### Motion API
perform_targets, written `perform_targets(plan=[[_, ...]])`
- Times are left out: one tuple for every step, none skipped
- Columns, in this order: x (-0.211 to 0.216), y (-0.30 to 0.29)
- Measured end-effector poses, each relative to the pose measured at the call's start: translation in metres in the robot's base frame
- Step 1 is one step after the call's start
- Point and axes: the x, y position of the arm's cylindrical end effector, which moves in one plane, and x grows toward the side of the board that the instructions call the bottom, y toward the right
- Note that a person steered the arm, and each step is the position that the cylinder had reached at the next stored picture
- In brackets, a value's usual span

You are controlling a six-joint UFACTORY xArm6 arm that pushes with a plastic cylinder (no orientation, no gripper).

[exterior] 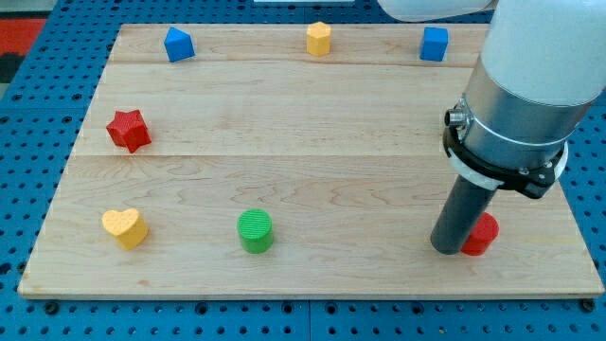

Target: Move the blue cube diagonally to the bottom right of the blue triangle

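The blue cube (435,44) sits near the view's top right of the wooden board (312,161). The blue triangle (178,44) sits near the view's top left. My tip (448,249) rests on the board at the view's lower right, far below the blue cube and touching or just left of a red block (482,237), which is partly hidden behind the rod.
A yellow block (319,39) sits at the top middle. A red star (128,131) is at the left. A yellow heart (125,227) is at the lower left. A green cylinder (255,231) stands at the bottom middle. The arm's grey body (521,104) overhangs the right side.
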Motion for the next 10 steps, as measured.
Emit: perform_targets(plan=[[0.002,-0.005],[0.011,-0.028],[0.004,-0.034],[-0.057,-0.019],[-0.132,-0.005],[-0.204,0.000],[-0.255,0.071],[-0.312,0.086],[-0.322,0.075],[-0.336,0.102]])
